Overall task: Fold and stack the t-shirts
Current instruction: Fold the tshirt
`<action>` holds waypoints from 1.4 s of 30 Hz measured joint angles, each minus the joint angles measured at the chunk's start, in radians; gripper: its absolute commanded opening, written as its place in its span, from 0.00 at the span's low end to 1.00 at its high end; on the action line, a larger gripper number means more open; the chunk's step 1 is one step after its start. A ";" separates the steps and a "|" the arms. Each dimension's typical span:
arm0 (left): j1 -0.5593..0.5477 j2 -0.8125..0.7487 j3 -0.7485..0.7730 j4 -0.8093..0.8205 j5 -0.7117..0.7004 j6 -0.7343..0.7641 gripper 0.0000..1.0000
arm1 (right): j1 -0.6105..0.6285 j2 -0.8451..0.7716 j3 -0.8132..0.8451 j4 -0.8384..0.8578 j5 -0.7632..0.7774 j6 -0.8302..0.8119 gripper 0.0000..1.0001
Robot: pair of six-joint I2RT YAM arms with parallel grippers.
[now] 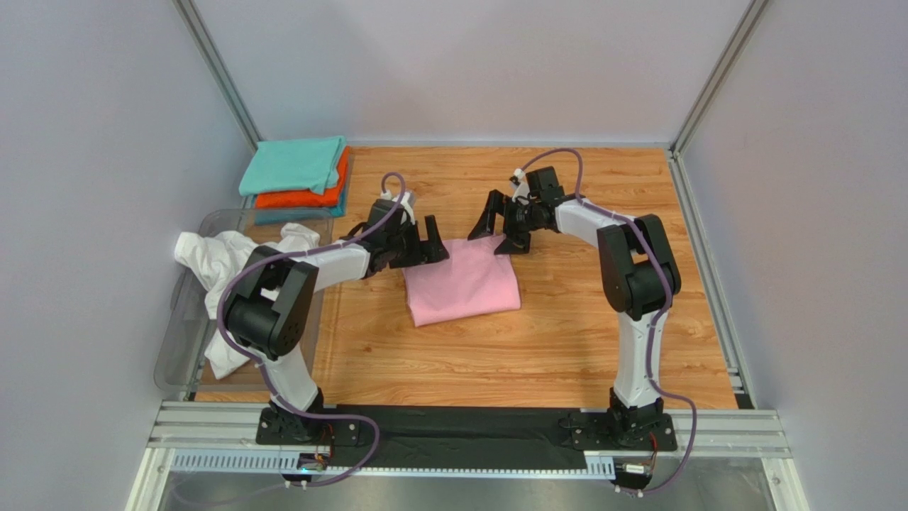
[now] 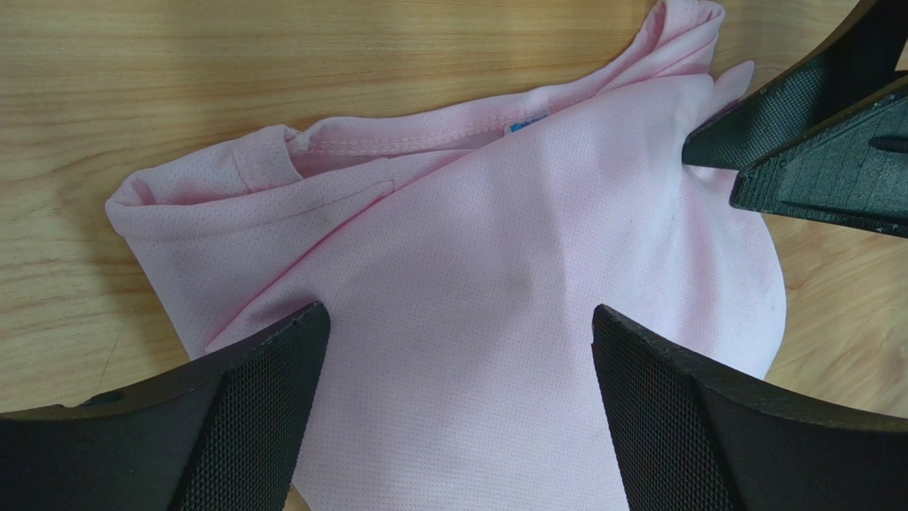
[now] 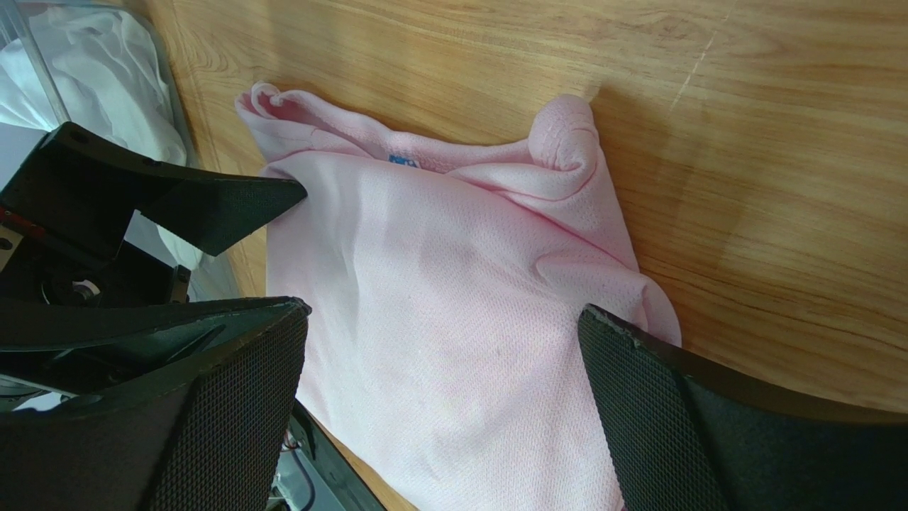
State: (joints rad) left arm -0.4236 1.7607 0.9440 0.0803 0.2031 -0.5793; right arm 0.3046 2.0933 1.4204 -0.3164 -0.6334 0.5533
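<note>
A folded t-shirt (image 1: 460,282) lies flat near the middle of the counter (image 1: 576,341), slightly toward the far edge. The left gripper (image 1: 435,243) hangs over the shirt's far left corner and the right gripper (image 1: 496,236) over its far right corner, the two facing each other, close but apart. A stack of folded t-shirts (image 1: 298,179) sits in the far left corner of the counter. Just nearer than the stack, along the left edge, stands a bin (image 1: 179,357). A crumpled t-shirt (image 1: 219,261) lies in it, partly over its rim, beside the left arm (image 1: 266,309).
</note>
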 measured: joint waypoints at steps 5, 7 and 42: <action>0.001 -0.024 0.039 -0.084 0.005 0.020 1.00 | 0.000 -0.026 -0.006 -0.012 0.010 -0.010 1.00; 0.001 -0.064 0.050 -0.114 0.012 0.020 1.00 | 0.000 -0.078 -0.027 -0.032 0.028 -0.021 1.00; -0.163 -0.390 -0.455 0.117 0.044 -0.179 1.00 | 0.114 -0.442 -0.626 0.251 0.107 0.090 1.00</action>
State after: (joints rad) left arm -0.5869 1.3708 0.4885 0.1978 0.2470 -0.7582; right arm 0.4183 1.6512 0.7948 -0.0654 -0.5262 0.6434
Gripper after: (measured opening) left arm 0.995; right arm 0.998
